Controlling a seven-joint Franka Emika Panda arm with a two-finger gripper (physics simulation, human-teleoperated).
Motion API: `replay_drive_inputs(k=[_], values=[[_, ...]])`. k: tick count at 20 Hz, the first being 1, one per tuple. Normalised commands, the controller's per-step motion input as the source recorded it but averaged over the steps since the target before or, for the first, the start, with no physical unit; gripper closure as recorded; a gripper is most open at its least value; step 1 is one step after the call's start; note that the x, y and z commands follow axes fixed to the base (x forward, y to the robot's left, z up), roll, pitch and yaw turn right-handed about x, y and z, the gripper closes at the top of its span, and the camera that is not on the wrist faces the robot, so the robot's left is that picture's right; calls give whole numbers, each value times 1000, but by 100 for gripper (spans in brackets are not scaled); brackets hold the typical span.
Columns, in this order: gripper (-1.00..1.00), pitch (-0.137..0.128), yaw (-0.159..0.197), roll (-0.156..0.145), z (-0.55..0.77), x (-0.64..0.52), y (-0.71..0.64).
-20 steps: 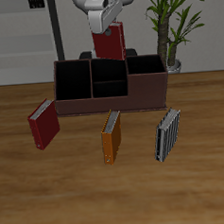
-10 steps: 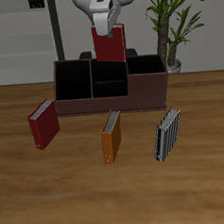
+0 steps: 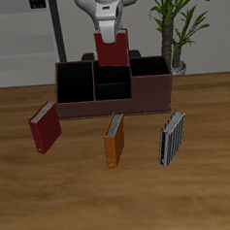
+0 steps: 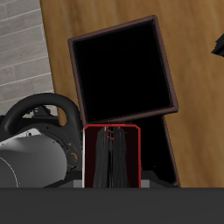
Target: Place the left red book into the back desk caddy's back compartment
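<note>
My gripper [image 3: 107, 30] is shut on the left red book [image 3: 111, 48], which hangs upright above the middle of the back desk caddy [image 3: 113, 86], over its back compartment [image 3: 109, 69]. The book's lower edge sits about at the caddy's rear rim. The wrist view shows the same book [image 4: 112, 156] end-on between the fingers, with a dark square cell [image 4: 122, 70] of the caddy beyond it.
A darker red book [image 3: 45, 127], an orange book [image 3: 115, 138] and a grey striped book [image 3: 171, 138] stand on the table in front of the caddy. A potted plant [image 3: 175, 30] stands behind the caddy's end.
The gripper has turned the upright book square to the caddy, holding it a little lower over the middle section.
</note>
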Motion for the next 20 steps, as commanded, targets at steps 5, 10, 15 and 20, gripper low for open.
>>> replay_drive_inputs(k=[5,10,15,20], values=[[100,20,48,4,-151,-91,-13],[100,1,25,-10,-43,3,-86],[100,-2,-5,-24,-11,24,-83],[100,16,7,9,-50,-38,45]])
